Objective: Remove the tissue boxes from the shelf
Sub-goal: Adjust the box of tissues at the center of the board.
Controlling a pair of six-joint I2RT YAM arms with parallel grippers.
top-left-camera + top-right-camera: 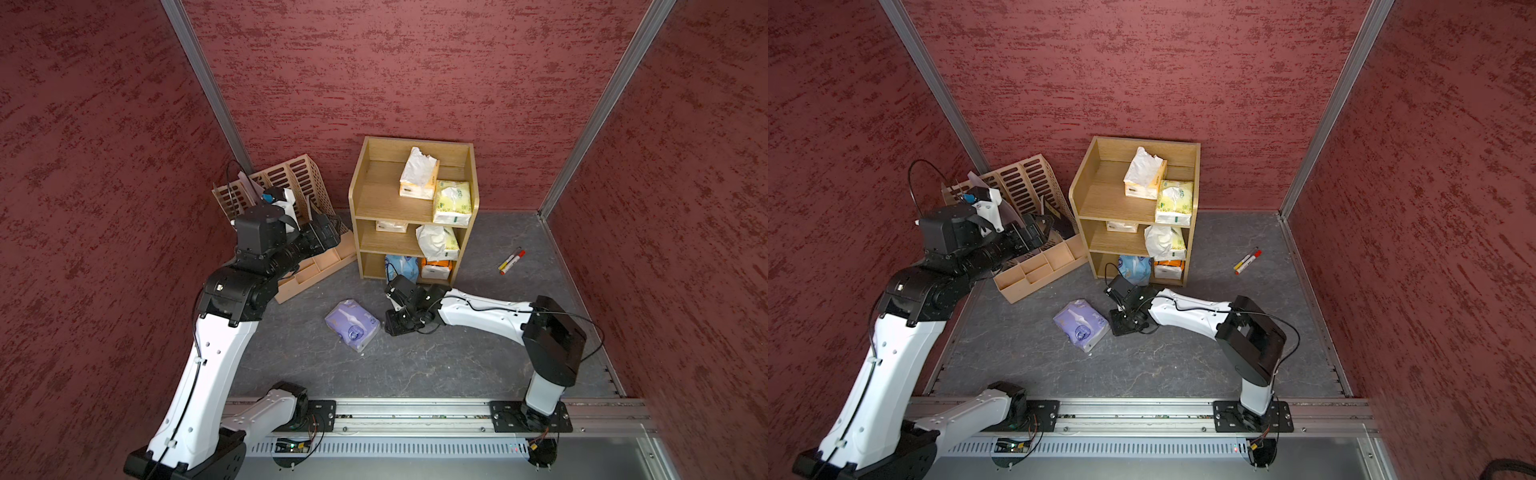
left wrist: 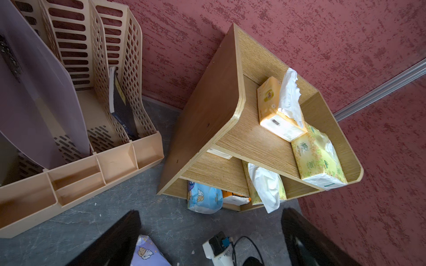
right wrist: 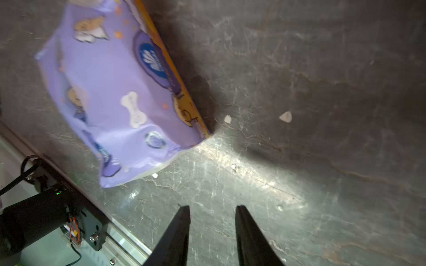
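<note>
My right gripper (image 3: 212, 208) sits low over the table (image 3: 322, 115), jaws a narrow gap apart, nothing between them. The purple pack (image 3: 115, 92) lies flat on the table, off the shelf (image 1: 386, 203), at 9 o'clock of that gripper in a top view; it is just beside the gripper, not touching. The shelf stands at 1 o'clock of the purple pack, against the back wall. On the top tier is a yellow pack (image 1: 417, 178) with tissue out, and a green pack (image 1: 452, 203) touches it at 4 o'clock. On the middle tier a cream pack (image 1: 392, 226) sits far back, with a second green pack (image 1: 438, 243), tissue out, at its 3 o'clock. On the bottom tier a blue pack (image 1: 402, 268) pokes out the front, with an orange pack (image 1: 436, 268) at its 3 o'clock. My left gripper (image 2: 211, 215) is up over the organizer (image 1: 291, 174), at 9 o'clock of the shelf, jaws wide and empty. Two markers (image 1: 512, 261) lie at 3 o'clock of the shelf.
</note>
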